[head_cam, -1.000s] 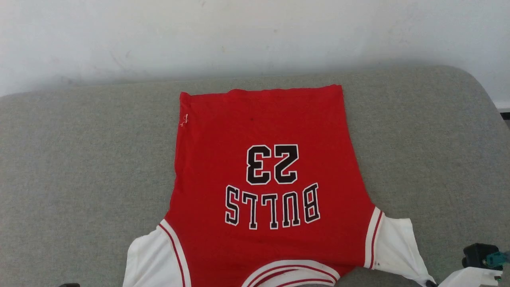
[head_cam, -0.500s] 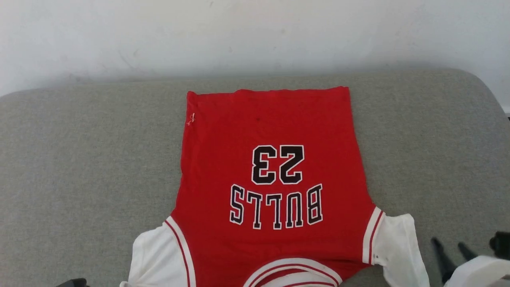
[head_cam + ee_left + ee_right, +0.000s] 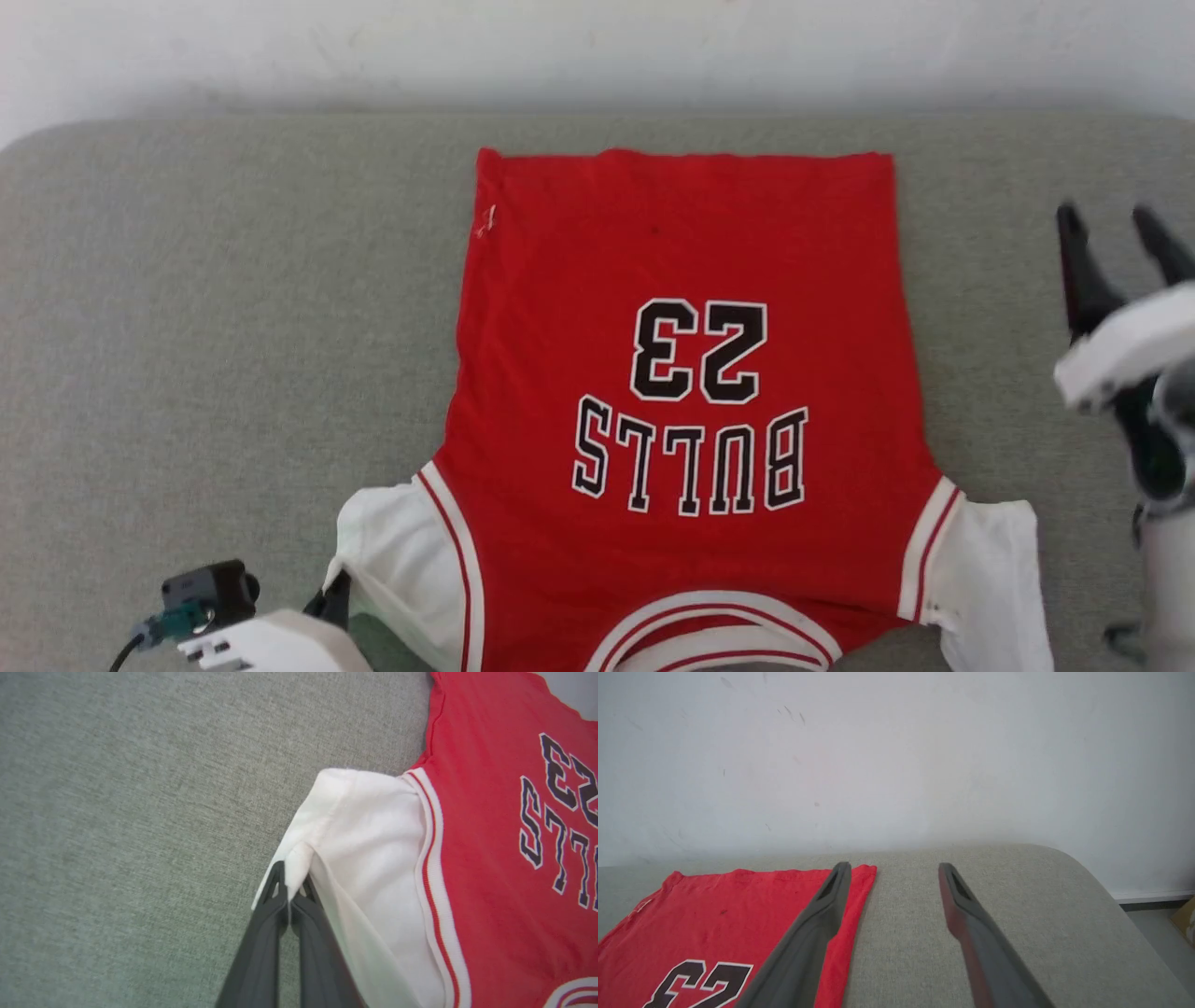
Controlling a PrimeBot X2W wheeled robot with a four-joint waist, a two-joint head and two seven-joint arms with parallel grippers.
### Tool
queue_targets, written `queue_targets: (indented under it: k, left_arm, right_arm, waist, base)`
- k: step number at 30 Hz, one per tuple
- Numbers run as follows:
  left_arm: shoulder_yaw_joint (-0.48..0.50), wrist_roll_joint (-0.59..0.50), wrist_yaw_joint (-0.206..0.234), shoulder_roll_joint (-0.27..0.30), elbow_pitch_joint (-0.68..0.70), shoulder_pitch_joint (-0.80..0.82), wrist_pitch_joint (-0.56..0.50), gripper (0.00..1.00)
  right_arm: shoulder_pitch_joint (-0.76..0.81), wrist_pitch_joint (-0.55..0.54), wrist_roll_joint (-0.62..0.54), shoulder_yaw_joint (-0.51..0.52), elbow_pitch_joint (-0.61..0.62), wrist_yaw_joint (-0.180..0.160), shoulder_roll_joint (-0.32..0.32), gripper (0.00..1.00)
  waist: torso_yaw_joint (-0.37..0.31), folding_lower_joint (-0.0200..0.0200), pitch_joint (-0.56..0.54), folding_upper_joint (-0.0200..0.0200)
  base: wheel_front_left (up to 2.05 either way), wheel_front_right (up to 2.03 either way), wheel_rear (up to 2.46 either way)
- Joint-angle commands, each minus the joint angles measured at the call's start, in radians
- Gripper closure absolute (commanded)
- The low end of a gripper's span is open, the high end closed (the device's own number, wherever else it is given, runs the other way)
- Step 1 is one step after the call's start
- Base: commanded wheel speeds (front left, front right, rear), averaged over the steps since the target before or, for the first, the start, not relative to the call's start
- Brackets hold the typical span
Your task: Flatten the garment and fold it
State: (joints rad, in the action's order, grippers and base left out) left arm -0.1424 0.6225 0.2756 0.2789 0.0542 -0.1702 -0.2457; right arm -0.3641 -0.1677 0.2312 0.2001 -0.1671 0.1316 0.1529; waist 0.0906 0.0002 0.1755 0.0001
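Observation:
The garment [image 3: 681,280] is a red jersey with white sleeves and "BULLS 23" lettering, lying flat on the grey table [image 3: 233,308] with its collar toward me and its hem at the far side. My left gripper [image 3: 290,884] is shut on the outer edge of the garment's white left sleeve [image 3: 359,826]; its wrist shows at the lower left of the head view [image 3: 271,644]. My right gripper [image 3: 1111,229] is open and raised beside the garment's right edge, with nothing between its fingers [image 3: 831,891]. The right sleeve [image 3: 990,579] lies loose on the table.
A white wall [image 3: 597,47] runs behind the table's far edge. The table's rounded far right corner [image 3: 1064,858] drops to the floor, where a tan object [image 3: 1186,919] shows. Bare grey table spreads to both sides of the garment.
The right gripper let go of the right sleeve, opened, and rose up along the garment's right side. The left wrist came into the head view, which shifted as the camera moved.

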Motion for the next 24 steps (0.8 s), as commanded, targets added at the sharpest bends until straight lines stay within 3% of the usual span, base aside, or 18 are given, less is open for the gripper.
queue_targets:
  k: [1, 12, 24]
  left_arm:
    - [-0.006, -0.009, -0.005, -0.005, 0.011, 0.026, 0.009, 1.00]
    - [-0.041, -0.022, -0.025, -0.044, 0.037, 0.119, 0.059, 1.00]
    - [-0.067, -0.016, -0.054, -0.078, -0.009, 0.171, 0.107, 1.00]
  right_arm:
    - [-0.073, -0.006, -0.004, -0.002, -0.051, -0.001, 0.022, 0.00]
    - [-0.513, -0.129, -0.017, -0.032, -0.381, -0.001, 0.139, 0.00]
    - [-0.712, -0.487, -0.062, -0.043, -0.539, -0.001, 0.173, 0.00]
  waist:
    - [0.061, -0.0002, 0.078, -0.0001]
    - [0.153, -0.0002, 0.296, -0.0001]
    - [0.196, -0.0002, 0.395, -0.0001]
  base:
    - [0.00, 0.00, 0.00]
    - [0.00, 0.00, 0.00]
    - [0.00, 0.00, 0.00]
